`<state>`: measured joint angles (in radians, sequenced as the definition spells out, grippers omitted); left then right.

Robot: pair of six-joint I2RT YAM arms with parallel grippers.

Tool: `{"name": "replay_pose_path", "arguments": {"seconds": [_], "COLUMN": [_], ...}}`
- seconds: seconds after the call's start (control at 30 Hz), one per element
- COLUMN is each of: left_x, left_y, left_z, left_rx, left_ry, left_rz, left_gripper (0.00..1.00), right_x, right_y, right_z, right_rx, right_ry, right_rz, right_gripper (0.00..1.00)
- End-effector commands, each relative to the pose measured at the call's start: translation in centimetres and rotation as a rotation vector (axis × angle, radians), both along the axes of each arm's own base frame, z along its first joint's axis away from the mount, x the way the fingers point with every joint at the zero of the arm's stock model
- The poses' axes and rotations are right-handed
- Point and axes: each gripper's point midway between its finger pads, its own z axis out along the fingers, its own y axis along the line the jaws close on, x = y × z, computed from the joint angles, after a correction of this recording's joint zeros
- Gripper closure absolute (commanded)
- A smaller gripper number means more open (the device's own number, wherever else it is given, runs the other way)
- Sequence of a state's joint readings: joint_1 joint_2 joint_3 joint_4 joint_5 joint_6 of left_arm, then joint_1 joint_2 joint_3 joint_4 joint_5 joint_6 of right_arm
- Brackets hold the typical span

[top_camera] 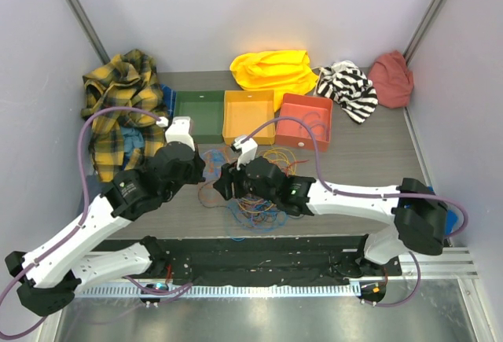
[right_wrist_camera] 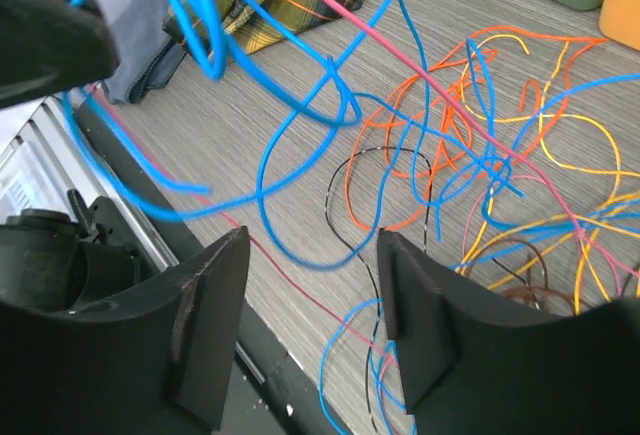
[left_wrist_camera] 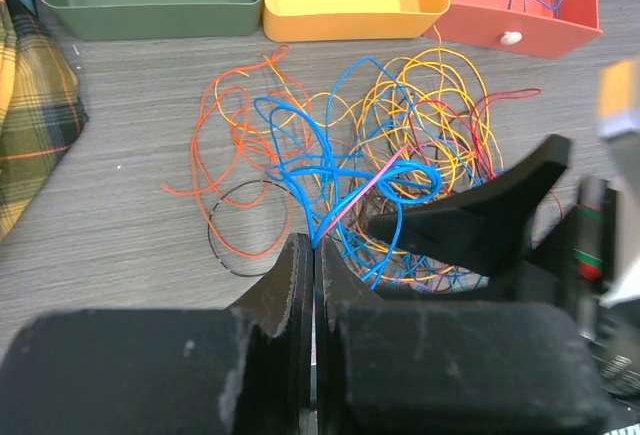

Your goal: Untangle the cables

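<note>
Plaid cloth is lying off to the left of the left gripper. Its jaws are pressing tight together, pinching a pink strand at the tips. That strand is running forward and to the right from the tips into the cables. They are sprawling on the table straight ahead of it, a loose orange, yellow, blue, red and dark tangle. Next over, the right gripper is hanging just right of the left one, fingers spread apart and gripping nothing. A blue loop is drooping across its gap; can't tell if it's touching either finger. Green bin, yellow bin and red bin are sitting beyond the tangle. The red one is holding a few wires.
</note>
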<state>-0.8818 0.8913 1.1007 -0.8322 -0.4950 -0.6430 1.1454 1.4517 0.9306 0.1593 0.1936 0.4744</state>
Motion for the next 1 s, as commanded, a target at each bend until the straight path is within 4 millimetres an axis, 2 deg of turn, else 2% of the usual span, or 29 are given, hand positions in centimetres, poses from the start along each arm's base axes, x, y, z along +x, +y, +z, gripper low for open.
{"name": "replay_pose_path", "arguments": {"seconds": [0.0, 0.07, 0.1, 0.13, 0.17, 0.2, 0.23, 0.27, 0.3, 0.43, 0.47, 0.5, 0.57, 0.6, 0.63, 0.67, 0.7, 0.73, 0.77, 0.87, 0.97], "left_x": [-0.1, -0.2, -0.2, -0.3, -0.3, -0.4, -0.4, -0.5, -0.5, -0.7, -0.7, -0.8, -1.0, -1.0, -1.1, -1.2, -1.3, -1.3, -1.3, -1.4, -1.0], "left_y": [-0.3, -0.2, -0.2, -0.2, -0.1, -0.1, 0.0, 0.1, 0.2, 1.2, 1.6, 1.9, 2.8, 3.1, 3.3, 3.6, 3.9, 4.0, 4.3, 4.6, 3.5], "left_z": [0.4, 0.4, 0.4, 0.5, 0.4, 0.5, 0.4, 0.2, 0.2, -1.1, -1.4, -1.8, -2.8, -3.2, -3.4, -3.5, -3.8, -3.8, -3.7, -3.5, -2.9], "left_rx": [-0.035, -0.039, -0.038, -0.040, -0.041, -0.044, -0.046, -0.042, -0.046, -0.022, -0.010, -0.001, 0.013, 0.019, 0.012, 0.009, 0.015, 0.009, -0.004, -0.017, -0.075], "left_ry": [-0.009, -0.010, -0.009, -0.011, -0.009, -0.012, -0.011, -0.009, -0.010, 0.014, 0.020, 0.031, 0.053, 0.058, 0.063, 0.062, 0.063, 0.060, 0.054, 0.036, 0.007], "left_rz": [-0.007, -0.008, -0.008, -0.008, -0.008, -0.008, -0.006, -0.004, 0.002, 0.049, 0.066, 0.081, 0.133, 0.152, 0.173, 0.182, 0.194, 0.202, 0.220, 0.228, 0.194], "left_gripper": [0.99, 0.99, 0.99, 0.99, 0.99, 0.99, 0.99, 0.98, 0.98, 0.87, 0.66, 0.51, 0.26, 0.21, 0.17, 0.11, 0.09, 0.08, 0.01, 0.00, 0.00], "right_x": [1.1, 1.4, 1.5, 1.7, 1.9, 2.0, 2.5, 2.4, 2.3, 1.7, 1.9, 1.3, 0.9, 0.5, 0.2, 0.0, -0.2, -0.4, -0.5, -0.8, -1.2], "right_y": [2.1, 2.0, 1.8, 1.3, 0.8, 0.3, -0.6, -1.4, -2.1, -5.6, -6.6, -8.2, -9.6, -10.4, -11.1, -11.5, -12.0, -12.4, -12.6, -13.2, -13.3], "right_z": [3.2, 2.9, 3.1, 2.9, 3.5, 3.7, 3.9, 5.3, 5.4, 9.2, 10.2, 10.7, 12.2, 12.4, 13.6, 14.0, 14.1, 15.1, 15.2, 16.8, 19.3], "right_rx": [0.105, 0.100, 0.105, 0.099, 0.107, 0.104, 0.094, 0.112, 0.089, 0.072, 0.072, 0.038, 0.042, 0.026, 0.053, 0.057, 0.045, 0.065, 0.056, 0.086, 0.129], "right_ry": [-0.046, -0.049, -0.054, -0.059, -0.070, -0.077, -0.089, -0.110, -0.114, -0.174, -0.190, -0.194, -0.207, -0.205, -0.210, -0.209, -0.207, -0.208, -0.206, -0.217, -0.241], "right_rz": [-0.013, -0.029, -0.041, -0.063, -0.083, -0.097, -0.137, -0.150, -0.162, -0.223, -0.260, -0.264, -0.294, -0.295, -0.301, -0.302, -0.306, -0.307, -0.305, -0.302, -0.279], "right_gripper": [0.46, 0.56, 0.65, 0.68, 0.72, 0.82, 0.87, 0.91, 0.99, 0.99, 0.99, 0.99, 0.99, 0.99, 0.99, 0.99, 0.99, 0.99, 0.99, 0.99, 0.99]}}
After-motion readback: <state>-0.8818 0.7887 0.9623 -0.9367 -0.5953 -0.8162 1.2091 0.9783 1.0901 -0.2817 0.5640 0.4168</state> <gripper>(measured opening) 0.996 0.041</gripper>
